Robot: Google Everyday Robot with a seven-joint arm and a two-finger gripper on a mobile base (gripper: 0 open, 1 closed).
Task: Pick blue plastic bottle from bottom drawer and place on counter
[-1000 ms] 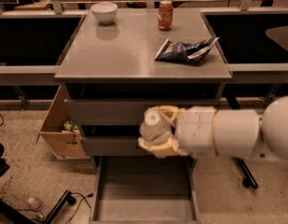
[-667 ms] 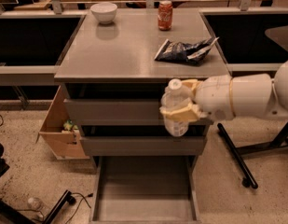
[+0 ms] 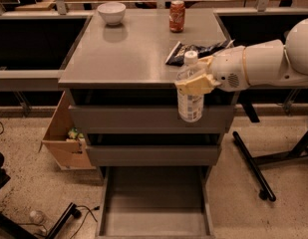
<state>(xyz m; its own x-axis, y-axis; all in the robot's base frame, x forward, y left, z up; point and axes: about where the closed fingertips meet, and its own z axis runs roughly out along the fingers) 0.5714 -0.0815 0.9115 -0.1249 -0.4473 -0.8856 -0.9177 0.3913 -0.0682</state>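
A cardboard box [image 3: 64, 139] sat on the floor, to the left of the counter [image 3: 128, 54] and below it; a white bowl [image 3: 111, 12] stood at the counter's far left corner. Beneath the counter, the bottom drawer [image 3: 153, 205] was pulled out towards the camera, its grey tray bare; the two drawers above it were shut. A red soda can [image 3: 177, 16] stood at the counter's far edge, right of the middle; a dark snack bag [image 3: 198, 51] lay near the counter's right side.

The blue plastic bottle [image 3: 190, 106] hung just off the counter's front right edge, about upright; its white cap rose above the counter's surface while its labelled lower body hung in front of the top drawer, below the surface. The gripper [image 3: 193, 82], reaching in from the right of the counter, was closed around the bottle's upper body, above the label and under the cap.

Judged by its look, the bottle would be light, thin-walled and smooth; too firm a squeeze would likely dent it, too slack a one let it slide. How full it was could not be told. The hold on the upper body seemed sound, the walls being stiffer near the shoulder; the base would need to rise clear of the counter's edge before it could be set down.
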